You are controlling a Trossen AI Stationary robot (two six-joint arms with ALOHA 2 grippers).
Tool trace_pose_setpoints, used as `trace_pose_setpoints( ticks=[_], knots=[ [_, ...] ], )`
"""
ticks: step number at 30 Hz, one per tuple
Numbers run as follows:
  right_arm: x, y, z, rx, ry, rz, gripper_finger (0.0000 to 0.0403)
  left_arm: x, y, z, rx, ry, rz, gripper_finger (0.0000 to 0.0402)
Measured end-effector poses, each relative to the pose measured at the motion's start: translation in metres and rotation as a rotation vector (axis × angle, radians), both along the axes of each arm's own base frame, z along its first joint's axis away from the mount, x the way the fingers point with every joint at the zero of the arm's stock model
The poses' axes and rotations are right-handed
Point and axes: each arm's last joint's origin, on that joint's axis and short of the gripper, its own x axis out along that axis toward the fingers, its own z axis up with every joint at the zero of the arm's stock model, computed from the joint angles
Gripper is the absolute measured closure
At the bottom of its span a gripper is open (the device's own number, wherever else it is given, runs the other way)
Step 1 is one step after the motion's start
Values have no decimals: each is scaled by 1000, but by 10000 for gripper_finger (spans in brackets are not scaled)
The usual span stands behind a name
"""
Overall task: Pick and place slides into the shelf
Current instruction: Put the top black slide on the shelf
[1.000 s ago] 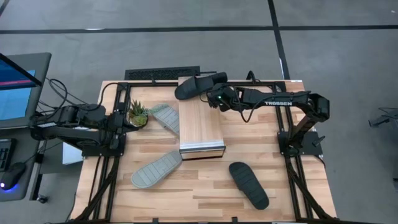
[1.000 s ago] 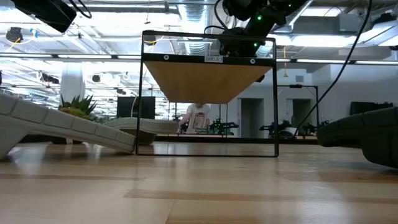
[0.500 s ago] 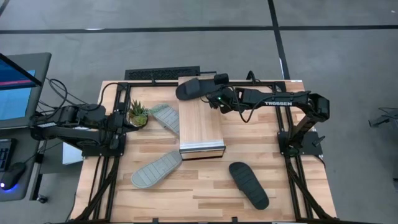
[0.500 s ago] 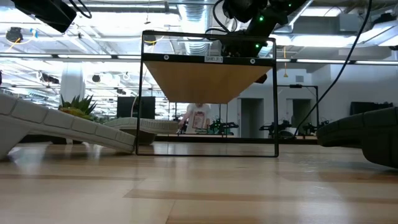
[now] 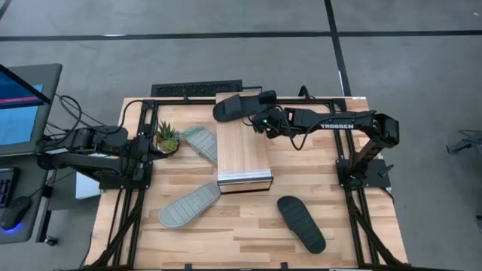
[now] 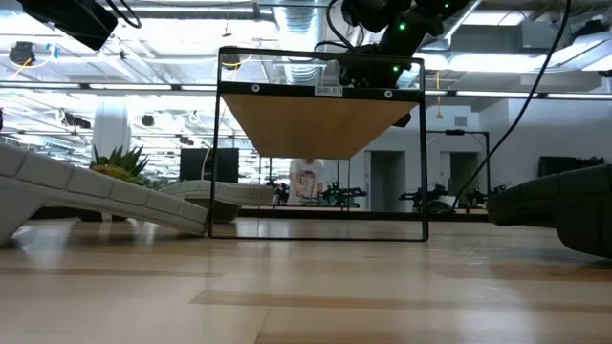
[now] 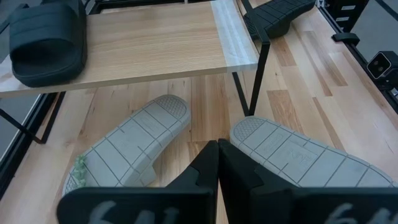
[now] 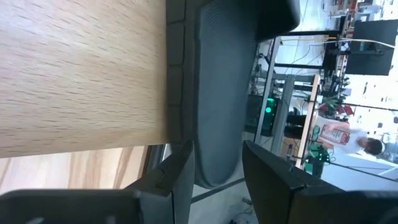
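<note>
While the left arm waits folded at the left edge of the worktop [image 5: 226, 233], its hand [image 7: 217, 155] has both fingers pressed together, pointing toward the middle of the worktop. The right arm reaches in from the right side to the far end of the shelf [image 5: 242, 150]. There the right hand [image 8: 217, 165] is clamped on the heel end of the black slide on the shelf [image 5: 237, 106], one finger on each side of the sole. That slide lies across the far end of the shelf's wooden top, its strap end sticking out past the left edge and its heel end past the right edge.

The shelf stands lengthwise in the middle of the worktop, its silvery edge toward the near side. A grey-green slide [image 5: 199, 141] lies sole up just left of the shelf, with one end tucked under it. The other grey-green slide [image 5: 188, 205] lies sole up at an angle off the shelf's near left corner. A second black slide [image 5: 301, 223] lies on the near right of the worktop, well apart from the shelf. A small potted plant [image 5: 166, 137] sits left of the shelf, near the left arm
</note>
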Motion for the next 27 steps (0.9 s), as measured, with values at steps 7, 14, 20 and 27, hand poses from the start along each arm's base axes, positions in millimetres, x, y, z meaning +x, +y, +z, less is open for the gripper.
trace_pose_setpoints(
  ticks=[7, 14, 20, 27],
  knots=[
    [0, 0, 0, 6, -13, -10, 276, 0, 0, 0, 0, 0, 0, 401],
    [-1, -1, 1, -24, -23, -60, 276, 0, 0, 0, 0, 0, 0, 401],
    [-1, 1, 2, -68, -19, -91, 277, 0, 0, 0, 0, 0, 0, 401],
    [7, 10, 33, -57, -191, -122, 347, 0, 0, 0, 0, 0, 0, 401]
  ],
)
